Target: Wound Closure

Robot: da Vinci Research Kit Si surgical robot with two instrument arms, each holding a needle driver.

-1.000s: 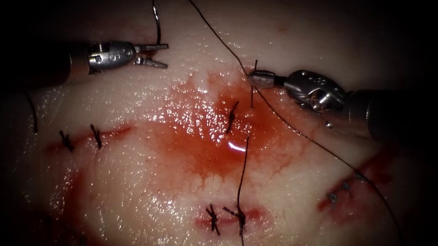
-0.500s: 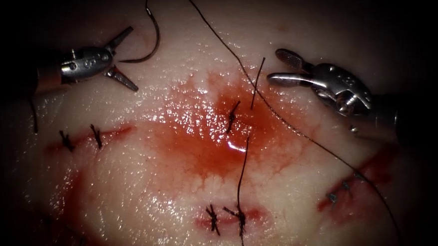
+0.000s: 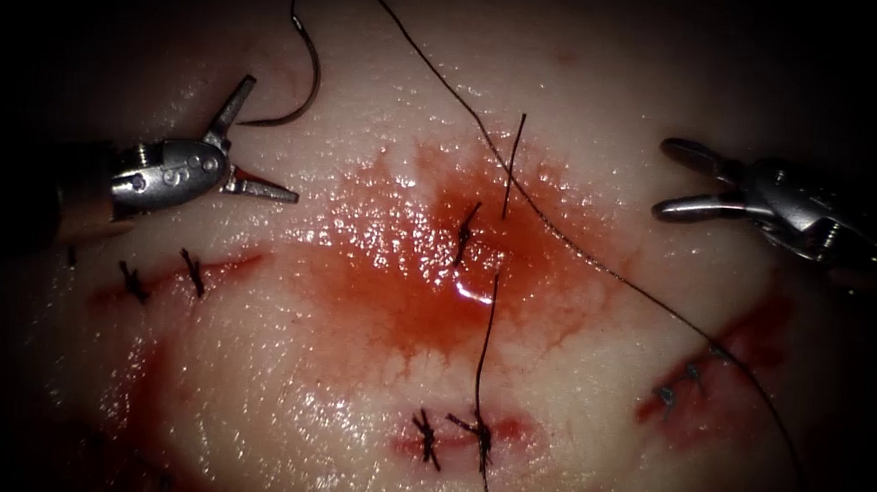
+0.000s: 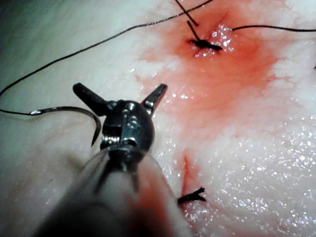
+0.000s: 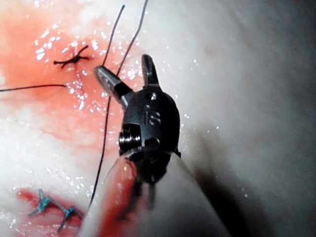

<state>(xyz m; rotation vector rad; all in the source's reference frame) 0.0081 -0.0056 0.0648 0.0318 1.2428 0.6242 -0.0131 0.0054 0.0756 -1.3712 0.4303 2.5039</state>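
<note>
The curved needle [image 3: 310,74] lies loose on the tissue [image 3: 280,408] at the upper left, not in it, with its thread [image 3: 578,253] trailing right across the red fluid [image 3: 406,294]. My left tool [image 3: 272,139] stands just below the needle with its jaws wide open, holding nothing. The right tool [image 3: 661,178] sits far right, open and empty. A short free thread end [image 3: 513,165] stands above the tied stitch [image 3: 465,233] at the cut. The left wrist view shows the left tool [image 4: 120,89] beside the needle [image 4: 74,109]. In the right wrist view, the right tool [image 5: 122,65] is near the thread [image 5: 104,133].
Older knotted stitches sit at the left [image 3: 193,273], bottom centre [image 3: 426,438] and right [image 3: 680,381]. A thread tail [image 3: 485,349] runs from the bottom stitch up toward the red fluid. Blue stitches [image 5: 49,205] lie close to the right tool's shaft.
The right tool's jaws, shut by the thread a second ago, opened and drew back right. The left tool let the needle fall flat, opened wide and moved lower.
</note>
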